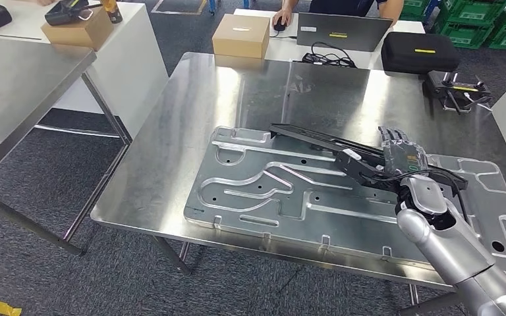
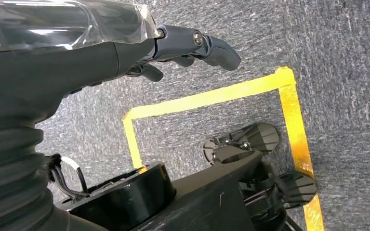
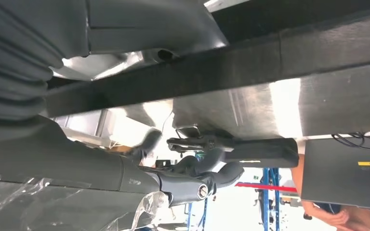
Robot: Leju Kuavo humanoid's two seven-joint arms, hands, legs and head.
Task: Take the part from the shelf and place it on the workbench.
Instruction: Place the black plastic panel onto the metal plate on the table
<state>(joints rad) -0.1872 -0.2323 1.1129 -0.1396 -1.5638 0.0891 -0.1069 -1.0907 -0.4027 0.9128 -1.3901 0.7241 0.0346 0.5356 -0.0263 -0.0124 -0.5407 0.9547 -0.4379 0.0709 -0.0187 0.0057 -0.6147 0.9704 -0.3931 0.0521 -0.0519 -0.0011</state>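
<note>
The left hand (image 2: 125,53) hangs over grey carpet (image 2: 347,57) marked with yellow tape (image 2: 207,98), its fingers curled loosely with nothing in them. Further right, the right hand (image 1: 402,158) reaches out over the steel workbench (image 1: 171,158), the silver arm coming in from the lower right, fingers stretched out past the long black part (image 1: 316,139). The part slants up and to the left, lying just over a large stamped metal panel (image 1: 270,197) that rests flat on the workbench. Beyond the bench stand a cardboard box (image 1: 240,36), a laptop (image 1: 342,31) with a person's hand (image 1: 280,18) at a mouse, and a black case (image 1: 419,51).
</note>
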